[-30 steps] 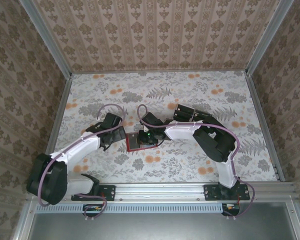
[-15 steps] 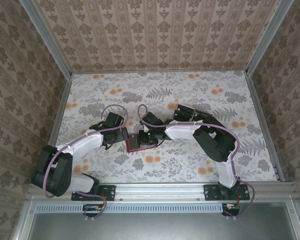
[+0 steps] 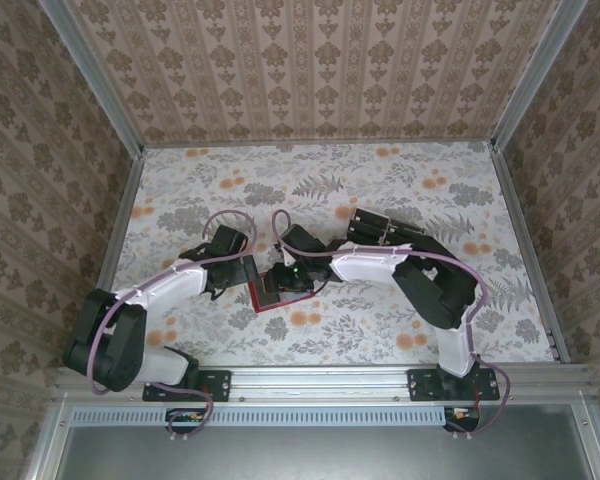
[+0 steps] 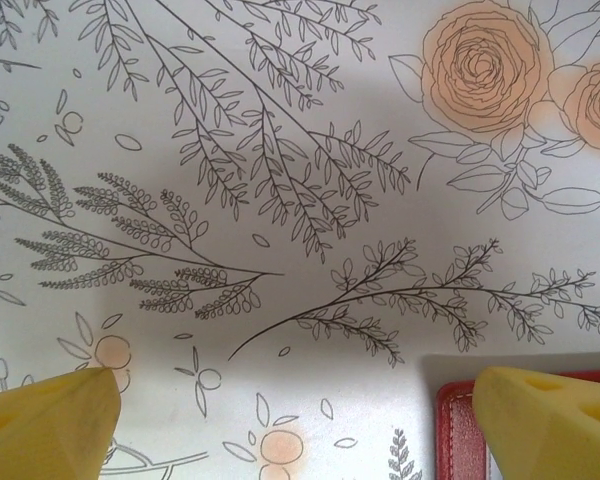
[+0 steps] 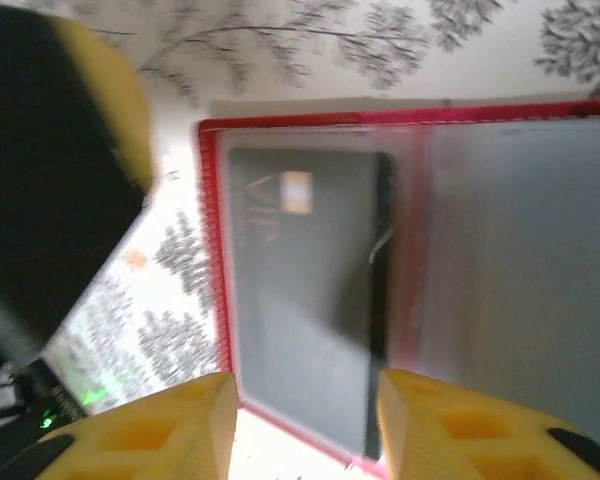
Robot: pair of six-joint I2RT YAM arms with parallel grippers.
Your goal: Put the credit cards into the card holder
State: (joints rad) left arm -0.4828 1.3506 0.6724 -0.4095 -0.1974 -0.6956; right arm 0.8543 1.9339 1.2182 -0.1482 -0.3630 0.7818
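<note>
Card holder lies open around mid-table, with a black card tucked under its clear sleeve. Right gripper hangs right over it, fingers partway apart, pinching nothing. Left gripper is spread wide just to the left, with one fingertip above the holder's corner.

1 red card holder lies open on the tabletop. 1 black credit card shows inside it. 1 dark cluster sits to the far right of it, its pieces too small to count.
</note>
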